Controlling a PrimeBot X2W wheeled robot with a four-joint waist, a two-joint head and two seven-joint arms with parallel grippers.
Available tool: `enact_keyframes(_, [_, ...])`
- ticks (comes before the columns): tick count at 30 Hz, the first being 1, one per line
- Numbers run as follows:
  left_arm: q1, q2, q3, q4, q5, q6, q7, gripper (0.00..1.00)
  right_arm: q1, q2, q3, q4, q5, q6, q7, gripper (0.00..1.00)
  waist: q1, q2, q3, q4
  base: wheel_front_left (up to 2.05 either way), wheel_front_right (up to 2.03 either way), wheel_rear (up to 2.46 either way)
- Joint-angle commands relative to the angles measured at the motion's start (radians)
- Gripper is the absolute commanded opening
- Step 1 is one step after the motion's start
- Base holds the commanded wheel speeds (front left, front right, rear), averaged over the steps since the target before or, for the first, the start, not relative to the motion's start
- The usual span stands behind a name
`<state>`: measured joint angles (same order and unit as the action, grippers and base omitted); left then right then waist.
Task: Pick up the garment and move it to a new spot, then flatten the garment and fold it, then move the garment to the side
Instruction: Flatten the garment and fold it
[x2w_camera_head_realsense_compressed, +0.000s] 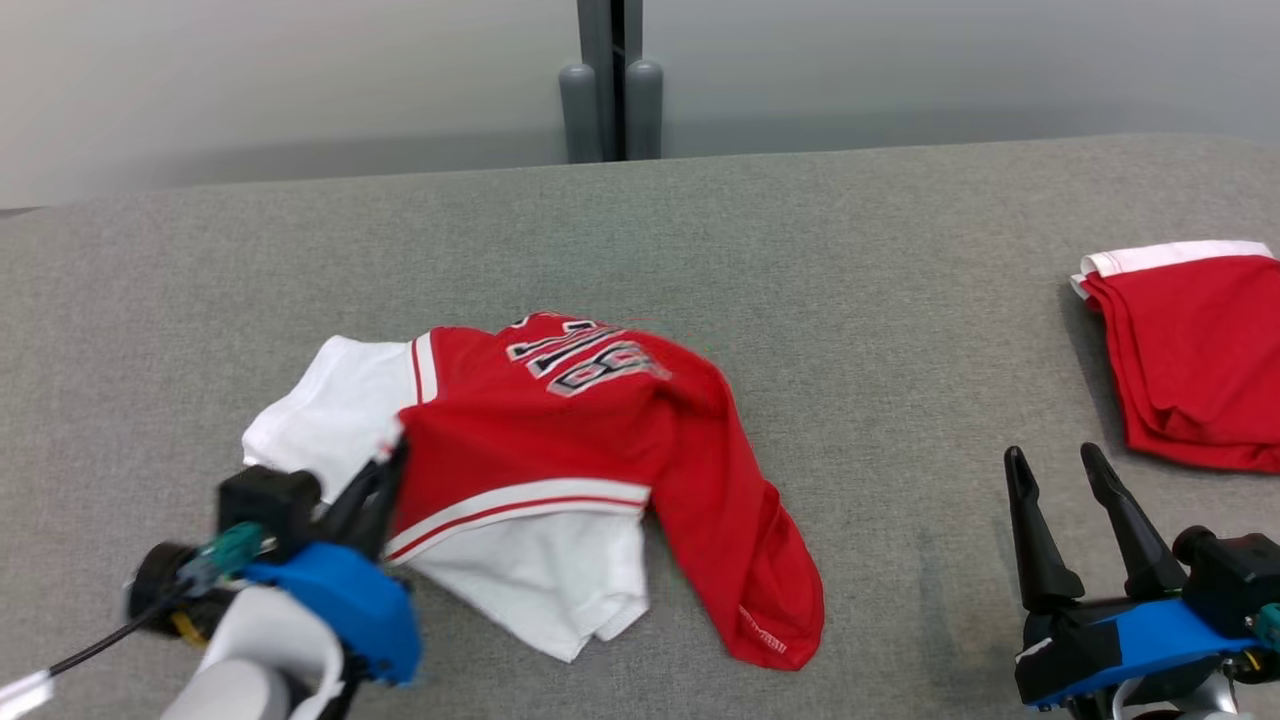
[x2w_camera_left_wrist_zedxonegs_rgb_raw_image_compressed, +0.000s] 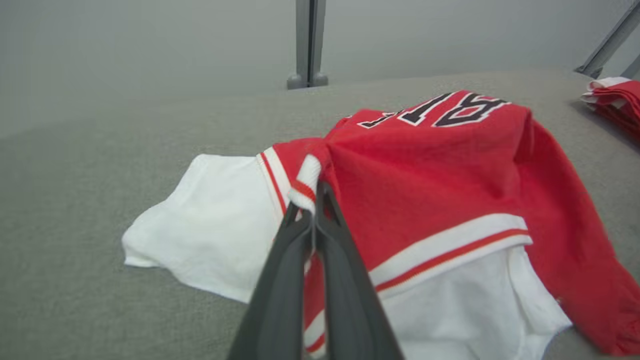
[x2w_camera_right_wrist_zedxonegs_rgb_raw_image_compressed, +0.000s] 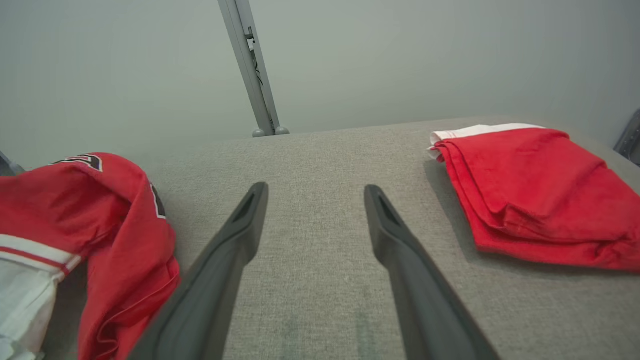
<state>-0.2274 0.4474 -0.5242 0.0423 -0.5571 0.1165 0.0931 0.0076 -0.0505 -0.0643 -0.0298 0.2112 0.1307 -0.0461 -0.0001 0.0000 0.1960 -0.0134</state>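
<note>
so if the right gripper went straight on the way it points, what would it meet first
Probably nothing: the right gripper faces bare table, between the jersey and the folded red garment.

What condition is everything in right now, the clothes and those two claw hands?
red and white garment, crumpled on the grey table, unfolded, one striped edge pinched.
left gripper, shut on the red and white garment's striped edge.
right gripper, open, holding nothing, between the two garments.
folded red garment, neatly folded, lying at the table's right side, untouched.
</note>
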Motion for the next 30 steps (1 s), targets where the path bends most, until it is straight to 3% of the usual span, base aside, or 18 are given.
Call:
enact_keyframes(1, [0.033,0.027,0.022,-0.017,-0.009,0.024,0.016,0.00,0.006,-0.001,-0.001,-0.006,-0.001,0.000,-0.001,1.00,0.0001,0.0000,0.003,0.006,0.00,0.00,0.00])
enact_keyframes(6, [0.132,0.090,0.134,-0.002,-0.082,0.090,0.012,0.00,-0.005,-0.001,-0.001,-0.009,-0.008,0.000,0.006,1.00,0.0001,0.0000,0.008,0.015,0.00,0.00,0.00])
enact_keyframes(11, [0.158,0.047,0.173,0.092,-0.148,0.040,-0.079,0.00,-0.015,-0.001,0.004,-0.009,-0.010,0.000,0.008,1.00,0.0001,0.0000,0.011,0.010,0.00,0.00,0.00])
enact_keyframes(12, [0.154,0.035,0.171,0.112,-0.155,0.028,-0.096,0.06,-0.016,-0.001,0.003,-0.011,-0.011,0.000,0.009,1.00,0.0001,0.0000,0.011,0.009,0.00,0.00,0.00])
enact_keyframes(14, [0.140,0.011,0.169,0.148,-0.158,0.009,-0.138,1.00,-0.015,-0.001,0.000,-0.013,-0.014,0.000,0.013,1.00,0.0001,0.0000,0.009,0.009,0.00,0.00,0.00])
enact_keyframes(20, [0.110,-0.038,0.168,0.189,-0.135,-0.011,-0.263,1.00,0.001,-0.001,-0.008,-0.023,-0.020,0.000,0.023,1.00,0.0001,0.0000,-0.009,0.017,0.00,0.00,0.00])
enact_keyframes(30, [0.084,-0.039,0.174,0.053,0.012,0.052,-0.351,1.00,0.021,-0.001,-0.003,-0.049,-0.040,0.000,0.047,1.00,0.0001,0.0000,-0.066,0.022,0.00,0.00,0.00])
